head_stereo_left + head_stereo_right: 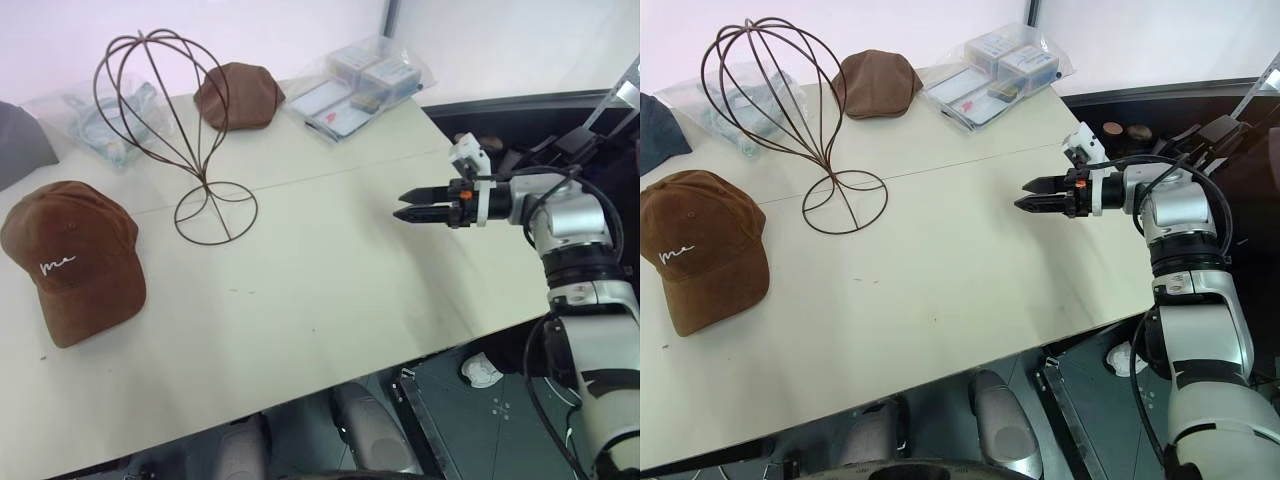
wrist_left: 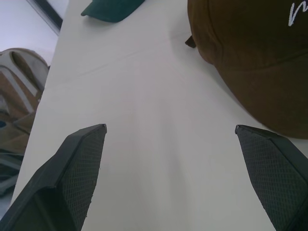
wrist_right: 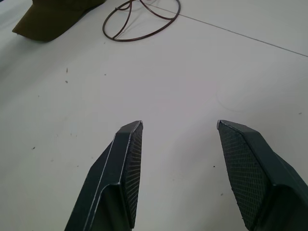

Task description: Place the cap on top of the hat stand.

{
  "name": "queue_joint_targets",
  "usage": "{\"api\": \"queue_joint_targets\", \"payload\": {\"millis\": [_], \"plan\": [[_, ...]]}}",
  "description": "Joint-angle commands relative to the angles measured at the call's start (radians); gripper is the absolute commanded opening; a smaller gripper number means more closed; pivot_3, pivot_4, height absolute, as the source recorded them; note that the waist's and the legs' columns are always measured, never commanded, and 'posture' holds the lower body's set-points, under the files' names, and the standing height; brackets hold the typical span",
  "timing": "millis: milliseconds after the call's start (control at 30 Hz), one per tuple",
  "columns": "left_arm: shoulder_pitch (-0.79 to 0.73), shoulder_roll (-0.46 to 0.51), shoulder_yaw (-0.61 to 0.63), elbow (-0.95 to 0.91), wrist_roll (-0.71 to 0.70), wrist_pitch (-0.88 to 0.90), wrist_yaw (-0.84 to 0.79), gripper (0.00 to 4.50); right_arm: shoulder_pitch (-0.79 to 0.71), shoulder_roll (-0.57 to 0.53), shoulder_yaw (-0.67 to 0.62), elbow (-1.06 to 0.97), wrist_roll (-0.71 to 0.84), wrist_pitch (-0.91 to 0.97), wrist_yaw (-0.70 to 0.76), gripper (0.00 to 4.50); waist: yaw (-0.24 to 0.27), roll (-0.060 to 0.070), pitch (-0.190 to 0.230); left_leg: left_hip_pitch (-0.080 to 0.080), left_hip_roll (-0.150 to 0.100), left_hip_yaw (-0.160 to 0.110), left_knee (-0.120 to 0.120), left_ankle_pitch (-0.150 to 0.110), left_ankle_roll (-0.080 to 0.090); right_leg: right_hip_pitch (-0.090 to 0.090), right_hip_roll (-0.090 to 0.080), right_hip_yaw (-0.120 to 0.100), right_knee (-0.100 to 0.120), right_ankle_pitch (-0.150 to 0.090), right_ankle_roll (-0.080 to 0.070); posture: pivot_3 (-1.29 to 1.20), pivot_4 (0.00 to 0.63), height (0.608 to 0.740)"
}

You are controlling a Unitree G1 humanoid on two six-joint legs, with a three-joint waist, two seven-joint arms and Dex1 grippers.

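The cap [image 1: 70, 258], soft brown suede-like cloth with white cursive stitching and a curved brim, lies flat at the left end of the smooth pale desk [image 1: 320, 290]. Well apart from it, farther back, stands the hat stand [image 1: 170, 120]: thin rusty-brown wire bent into a head-shaped cage on a stem with a round ring base. A plain brown hat [image 1: 238, 95] sits just behind it, with clear plastic packets [image 1: 365, 85] nearby. The right end effector [image 1: 420, 207] hovers over the desk's right side, its textured black fingers [image 3: 130, 159] spread and empty. The left end effector [image 2: 171, 154] is spread wide beside the cap's brim.

cap [image 1: 70, 258] left of hat stand [image 1: 178, 130]
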Motion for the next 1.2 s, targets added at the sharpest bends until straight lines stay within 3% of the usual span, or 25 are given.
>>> {"api": "queue_joint_targets", "payload": {"millis": [33,200,400,600,833,1200], "plan": [[0.031,0.019,0.040,0.001,0.018,-0.042,0.004,4.50,-0.045,0.002,-0.010,0.015,-0.001,-0.028,0.011,2.50,0.000,0.000,0.000,0.000,0.000,0.000,0.000,0.000,0.000,0.000,0.000,0.000,0.000,0.000,0.000,0.00,0.150,0.740],[0.137,0.029,-0.041,-0.104,0.050,-0.081,-0.124,4.50,-0.095,0.007,0.009,-0.006,0.017,-0.010,0.102,2.50,-0.001,0.001,0.000,0.000,0.000,0.001,0.000,0.000,0.000,0.000,0.000,0.000,-0.001,0.000,0.000,0.00,0.150,0.740],[0.135,0.078,-0.050,-0.059,0.102,-0.139,-0.134,4.50,-0.100,0.048,0.024,-0.160,0.062,0.046,0.149,2.50,-0.001,0.001,0.001,0.000,0.000,-0.001,-0.001,0.000,0.000,-0.001,0.000,0.000,0.000,0.000,0.000,0.00,0.150,0.740],[0.128,0.008,-0.174,-0.078,0.317,-0.391,-0.020,4.50,-0.043,0.087,0.025,-0.363,0.135,0.137,0.119,2.50,0.002,0.001,0.001,0.000,0.000,0.002,-0.003,0.000,0.000,-0.002,-0.001,0.000,-0.001,0.000,0.000,0.00,0.150,0.740],[0.118,-0.128,-0.305,-0.149,0.391,-0.528,0.074,4.50,0.016,0.098,0.031,-0.553,0.219,0.246,0.081,2.50,0.004,0.001,0.000,-0.001,0.000,0.002,-0.003,0.000,0.000,-0.002,-0.001,0.000,-0.001,0.000,-0.001,0.00,0.150,0.740],[-0.027,-0.163,-0.454,-0.066,0.662,-0.775,0.361,4.50,0.079,0.108,0.046,-0.746,0.350,0.388,0.003,2.50,0.002,0.000,0.000,0.000,0.000,0.001,0.000,0.000,0.000,0.001,-0.001,0.000,-0.001,0.001,-0.001,0.00,0.150,0.740]]}}
